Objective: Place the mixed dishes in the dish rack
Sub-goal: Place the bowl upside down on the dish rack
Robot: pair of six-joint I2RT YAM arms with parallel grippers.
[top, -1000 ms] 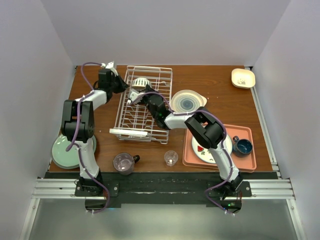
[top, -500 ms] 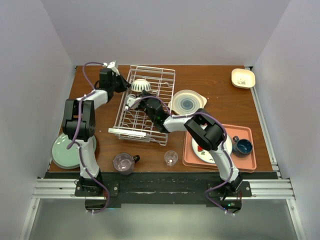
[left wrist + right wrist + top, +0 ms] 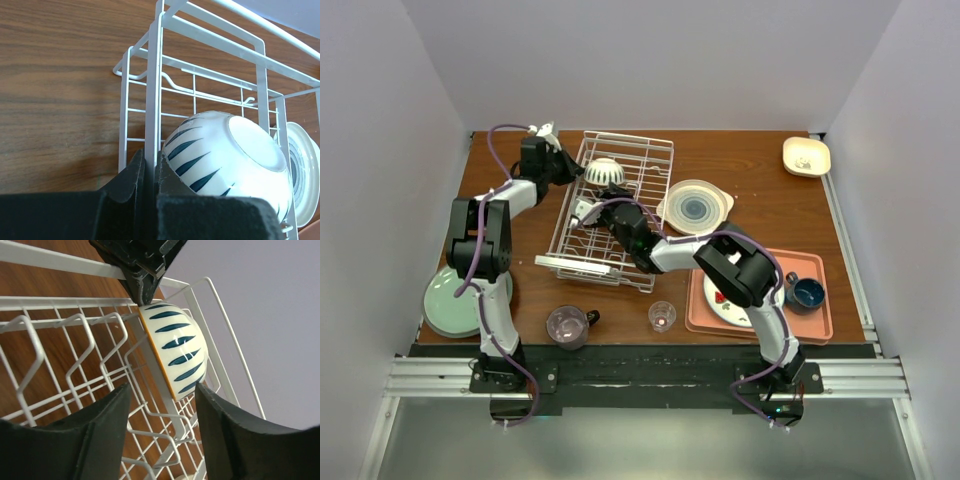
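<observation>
The white wire dish rack (image 3: pixel 585 265) lies slanted at mid-table. At its far end a white bowl with dark blue stripes (image 3: pixel 604 171) rests on its side among the prongs. My left gripper (image 3: pixel 563 168) is shut on an upright wire of the dish rack (image 3: pixel 152 100), right beside the bowl (image 3: pixel 235 155). Over the rack's middle my right gripper (image 3: pixel 590 205) stands open. In the right wrist view this gripper (image 3: pixel 162 390) is just short of the bowl (image 3: pixel 175 347), with nothing between its fingers.
A cream plate with a blue-ringed centre (image 3: pixel 696 206) lies right of the rack. A pale green plate (image 3: pixel 460 300) sits near left. A purple cup (image 3: pixel 566 325) and a small clear glass (image 3: pixel 662 315) stand at the front. A salmon tray (image 3: pixel 820 325) holds a patterned plate (image 3: pixel 750 300) and a dark cup (image 3: pixel 807 292).
My right gripper has opened, let go of the bowl and drawn back a little. The bowl stays in the rack. The rack's far end has swung slightly to the right.
</observation>
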